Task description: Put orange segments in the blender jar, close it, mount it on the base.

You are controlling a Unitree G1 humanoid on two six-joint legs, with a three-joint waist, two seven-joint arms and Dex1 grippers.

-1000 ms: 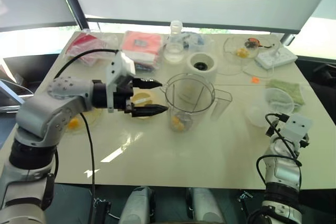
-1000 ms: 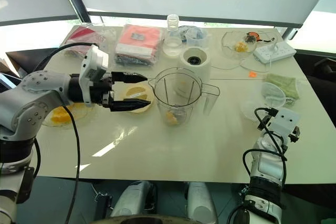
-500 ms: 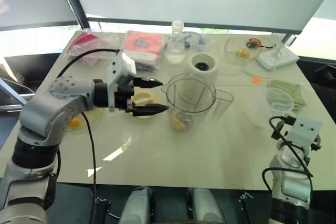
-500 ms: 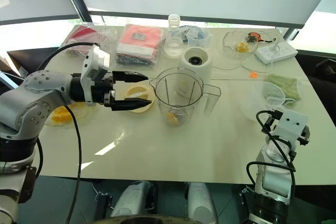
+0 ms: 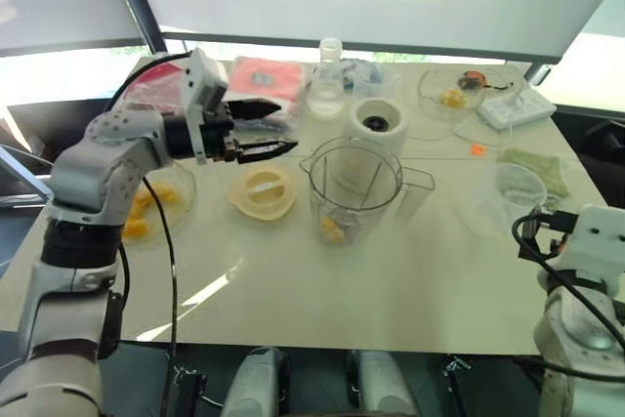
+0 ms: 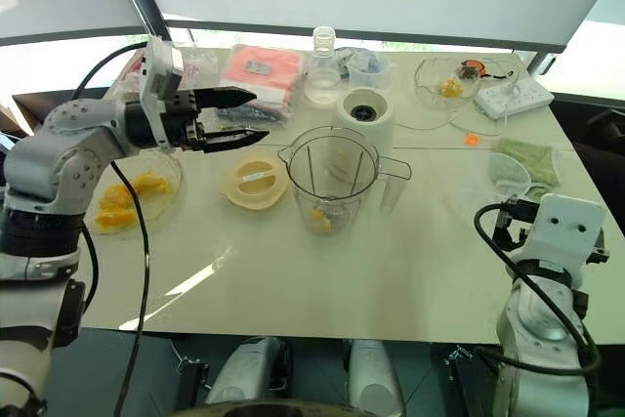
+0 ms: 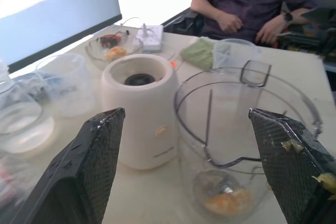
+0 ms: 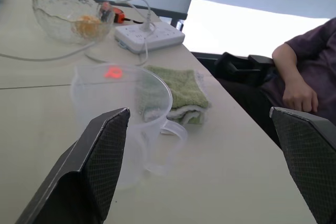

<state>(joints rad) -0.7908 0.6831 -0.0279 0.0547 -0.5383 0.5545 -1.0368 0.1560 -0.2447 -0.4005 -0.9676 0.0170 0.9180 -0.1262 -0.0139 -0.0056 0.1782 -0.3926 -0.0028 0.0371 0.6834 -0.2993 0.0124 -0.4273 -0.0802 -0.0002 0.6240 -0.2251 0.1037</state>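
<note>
Left hand (image 5: 276, 128) wide, empty, above desk (image 5: 391, 271) beside base (image 5: 378, 123); right hand (image 8: 210, 182) wide (empty); blender jar (image 5: 354, 187) holds orange segments (image 5: 333, 232).

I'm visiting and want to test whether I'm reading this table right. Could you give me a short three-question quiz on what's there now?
1. True or false: the pale yellow lid is already on the blender jar.
2. What lies at the bottom of the jar? A) orange segments B) a green cloth C) nothing
3. Which thing stands just behind the jar, its dark socket facing up?

Key:
1. False. The lid lies on the table beside the jar, below the open left gripper.
2. A, orange segments.
3. The base.
</note>
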